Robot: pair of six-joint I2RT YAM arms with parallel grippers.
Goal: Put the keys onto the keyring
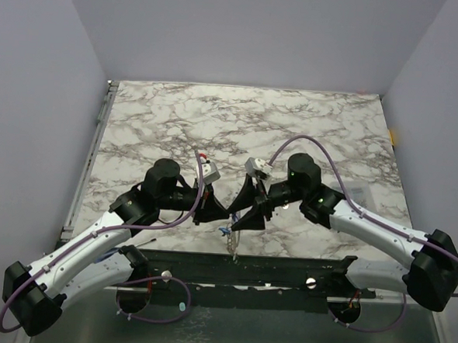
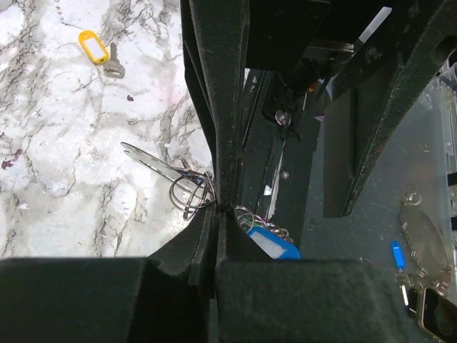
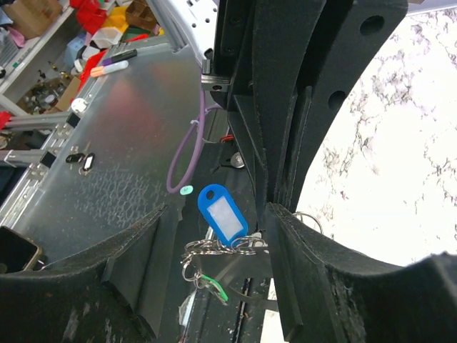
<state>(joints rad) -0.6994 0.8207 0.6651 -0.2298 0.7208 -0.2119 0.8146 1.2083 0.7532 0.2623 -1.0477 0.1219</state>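
My left gripper (image 2: 216, 207) is shut on the keyring (image 2: 189, 189), whose thin silvery wire loops stick out at the fingertips, well above the marble. A blue-tagged key (image 2: 275, 245) hangs from small linked rings on the far side of the fingers. A yellow-tagged key (image 2: 94, 46) lies loose on the marble, far from both grippers. In the right wrist view the blue tag (image 3: 223, 213), the ring chain (image 3: 221, 250) and a green key (image 3: 214, 284) hang between the wide-apart fingers of my right gripper (image 3: 221, 264), which is open. From above, the left gripper (image 1: 215, 209) and the right gripper (image 1: 250, 215) meet tip to tip at the table's near edge.
The marble table (image 1: 239, 125) stretches away behind the grippers. Directly below them runs the black front rail (image 1: 246, 266), with a metal shelf lower down. A purple cable (image 3: 187, 153) loops near the rail. Grey walls close in the sides and back.
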